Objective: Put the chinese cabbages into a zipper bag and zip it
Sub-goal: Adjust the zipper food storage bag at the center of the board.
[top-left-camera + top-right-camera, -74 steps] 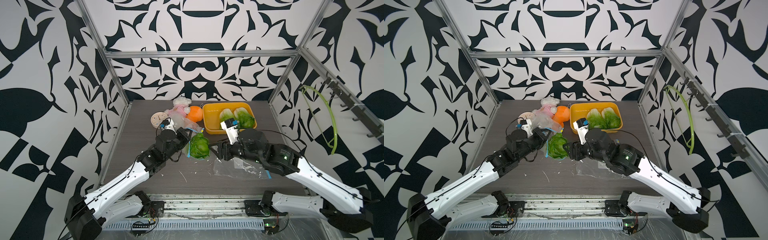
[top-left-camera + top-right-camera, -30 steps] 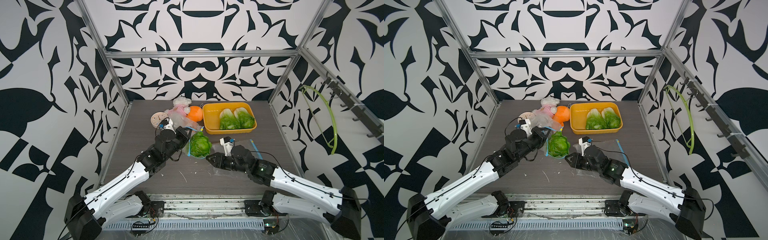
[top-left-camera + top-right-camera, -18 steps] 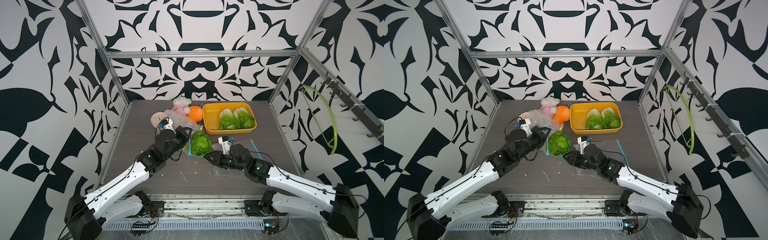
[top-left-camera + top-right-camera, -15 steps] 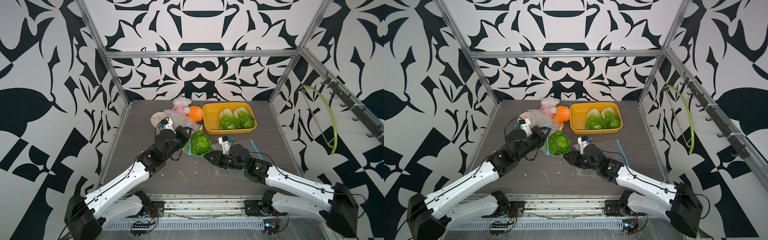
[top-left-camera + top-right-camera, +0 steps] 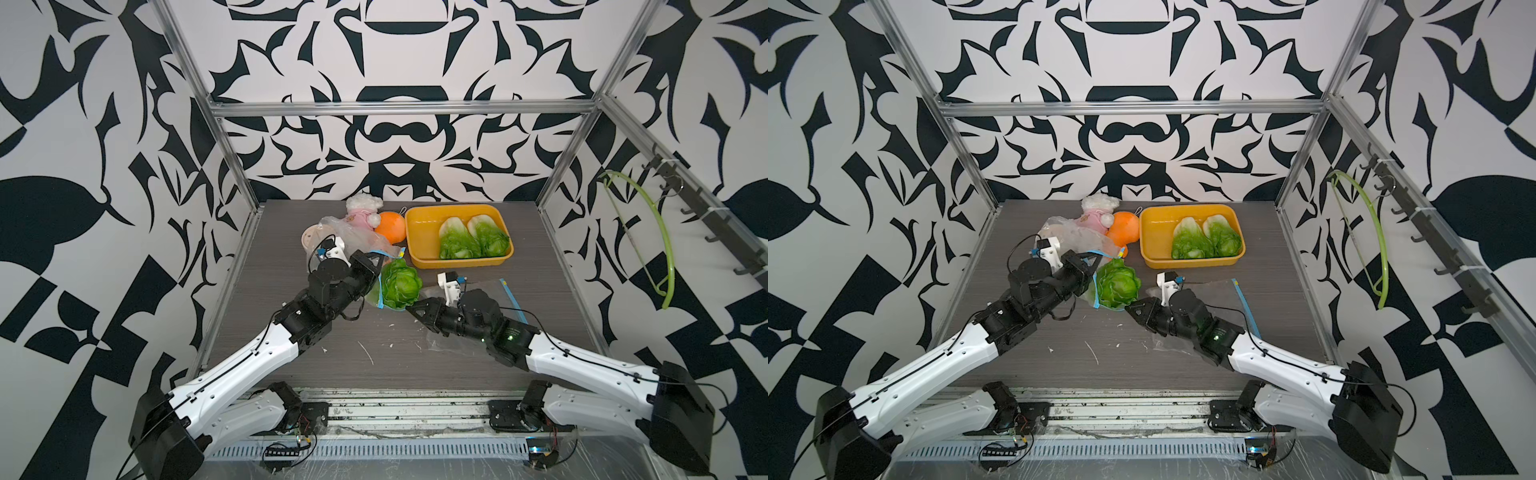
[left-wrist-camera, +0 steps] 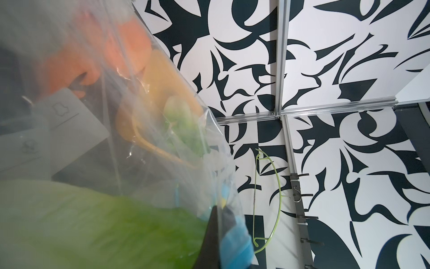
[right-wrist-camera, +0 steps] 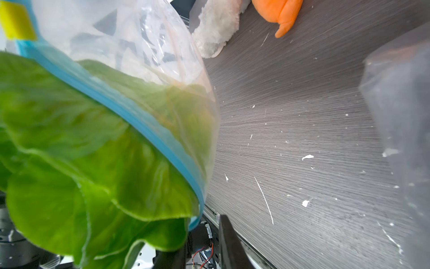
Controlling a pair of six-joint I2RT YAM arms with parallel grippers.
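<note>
The left part of the right wrist view is filled by one chinese cabbage. Its glossy, crinkled green leaves jut from the mouth of a clear, creased zipper bag, whose rim carries a blue zip band and a yellow tab. In both top views the left tool is clenched on that bag's rim. The right tool sits just beside the bag's lower edge, and I cannot tell whether it pinches anything.

Two more cabbages, with pale stems and frilly green tips, lie side by side in a smooth yellow tray. A round orange plush and a fluffy white-and-pink toy sit beside the tray. A second clear bag lies flat under the right arm.

Through the film, the left wrist view shows a grey card whose line marks are too blurred to read. The tabletop is dark grey wood grain flecked with white crumbs. Bold black-and-white patterned walls on an aluminium frame enclose it.
</note>
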